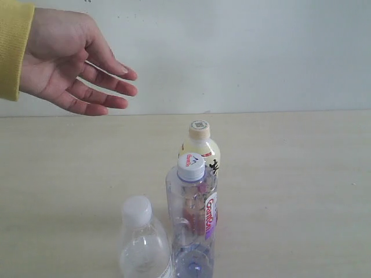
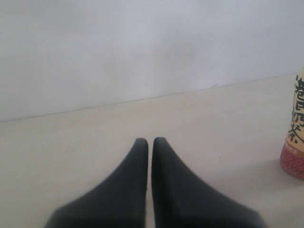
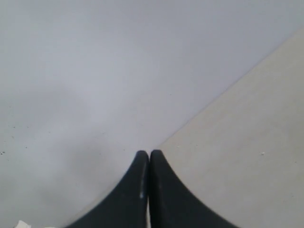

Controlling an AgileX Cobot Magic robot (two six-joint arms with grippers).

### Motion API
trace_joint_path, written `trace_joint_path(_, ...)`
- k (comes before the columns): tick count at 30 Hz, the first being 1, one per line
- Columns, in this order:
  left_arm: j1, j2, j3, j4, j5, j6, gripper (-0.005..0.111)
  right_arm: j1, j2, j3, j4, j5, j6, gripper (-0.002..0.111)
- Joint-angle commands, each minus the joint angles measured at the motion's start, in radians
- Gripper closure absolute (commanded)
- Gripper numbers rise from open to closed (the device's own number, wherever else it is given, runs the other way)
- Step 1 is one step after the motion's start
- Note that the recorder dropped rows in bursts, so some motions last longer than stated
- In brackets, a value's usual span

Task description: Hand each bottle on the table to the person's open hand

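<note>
Three bottles stand upright on the pale beige table (image 1: 301, 174) near the front middle of the exterior view. The clear one with a white cap (image 1: 143, 246) is at the front left. Beside it rises the taller clear bottle with a pale-blue cap and pink label (image 1: 193, 223). Behind that stands the cream-capped tea bottle (image 1: 199, 143), whose label also shows at the edge of the left wrist view (image 2: 294, 137). An open hand in a yellow sleeve (image 1: 69, 63) hovers at the upper left. My left gripper (image 2: 150, 140) and right gripper (image 3: 149, 153) are shut and empty; neither shows in the exterior view.
A plain white wall (image 1: 249, 52) runs behind the table's far edge. In the right wrist view the table edge (image 3: 223, 95) crosses diagonally in front of the wall.
</note>
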Motion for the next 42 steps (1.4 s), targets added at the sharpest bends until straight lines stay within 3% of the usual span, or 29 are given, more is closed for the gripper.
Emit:
trace_joint_path(1, 0.002, 0.004, 0.004, -0.001, -0.007, 0.003, 0.103, -0.009, 0.001, -0.017, -0.001, 0.023, -0.105, 0.108)
trace_joint_path(4, 0.002, 0.004, 0.004, -0.001, -0.007, 0.003, 0.103, -0.009, 0.001, -0.138, -0.001, 0.108, -0.325, 0.108)
trace_joint_path(10, 0.002, 0.004, 0.004, -0.001, -0.007, 0.003, 0.103, -0.009, 0.325, -0.333, 0.011, 0.262, -0.604, 0.108)
trace_joint_path(13, 0.002, 0.004, 0.004, -0.001, -0.007, 0.003, 0.103, -0.009, 0.517, -0.390, 0.175, 0.282, -0.864, 0.101)
trace_joint_path(16, 0.002, 0.004, 0.004, -0.001, -0.007, 0.003, 0.103, -0.009, 0.622, -0.416, 0.417, 0.330, -1.099, 0.075)
trace_joint_path(17, 0.002, 0.004, 0.004, -0.001, -0.007, 0.003, 0.103, -0.009, 0.686, -0.424, 0.591, 0.390, -1.257, 0.046)
trace_joint_path(18, 0.002, 0.004, 0.004, -0.001, 0.001, 0.003, 0.103, -0.009, 0.736, -0.424, 0.732, 0.467, -1.426, 0.032)
trace_joint_path(20, 0.002, 0.004, 0.004, -0.001, -0.001, 0.003, 0.103, -0.009, 0.798, -0.424, 0.863, 0.635, -1.644, 0.042)
trace_joint_path(24, 0.002, 0.004, 0.004, -0.001, -0.001, 0.003, 0.103, -0.009, 0.896, -0.424, 1.003, 0.829, -1.926, 0.045)
trace_joint_path(27, 0.002, 0.004, 0.004, -0.001, -0.001, 0.003, 0.103, -0.009, 1.010, -0.424, 1.012, 0.935, -2.002, 0.031)
trace_joint_path(30, 0.002, 0.004, 0.004, -0.001, -0.001, 0.003, 0.103, -0.009, 1.088, -0.424, 1.035, 1.019, -2.076, 0.030)
trace_joint_path(34, 0.002, 0.004, 0.004, -0.001, -0.001, 0.003, 0.103, 0.105, 1.178, -0.424, 1.124, 0.958, -2.265, 0.030)
trace_joint_path(42, 0.002, 0.004, 0.004, -0.001, -0.001, 0.003, 0.103, 0.224, 1.234, -0.507, 1.124, 0.883, -2.275, 0.030)
